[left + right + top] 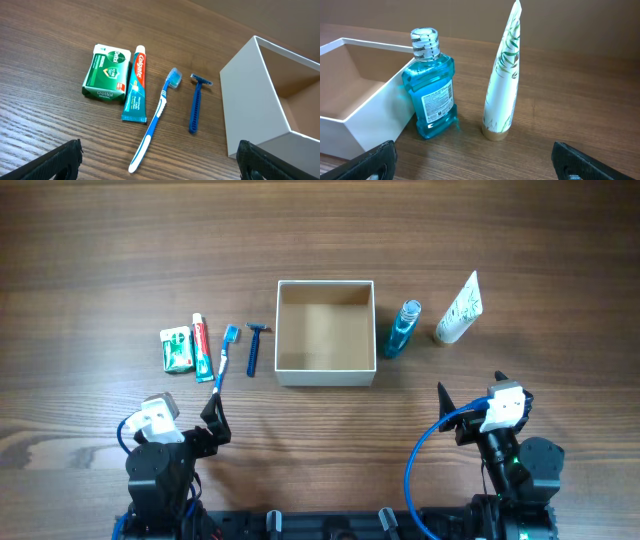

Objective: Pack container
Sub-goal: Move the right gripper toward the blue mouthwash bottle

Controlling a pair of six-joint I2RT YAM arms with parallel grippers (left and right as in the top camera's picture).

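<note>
Overhead view first: the container (325,377) sits mid-table, square and white, its tan floor bare, so nothing is packed yet. Left of it, in a neat row, lie a green soap box (177,349), a toothpaste tube (202,348), a blue toothbrush (224,358) and a blue razor (255,348). On its right stand a blue mouthwash bottle (403,328) and, further right, a white lotion tube (460,310). The left gripper (185,420) and right gripper (470,392) hover at the near edge, well apart from everything.

Over to the left wrist view: the dark fingers sit out at the two bottom corners, spread wide, nothing between them. The toothbrush handle is the nearest target. My advice would be to come straight down and pinch across the handle, because it lies flat on the wood and leaves little to grab.

Now the right wrist view: same story, fingers splayed at the corners and empty. The mouthwash stands upright just beside the container's right wall; I cannot tell whether they touch. The lotion tube balances on its cap and looks tippy, so I would squeeze it low and lift it gently.
</note>
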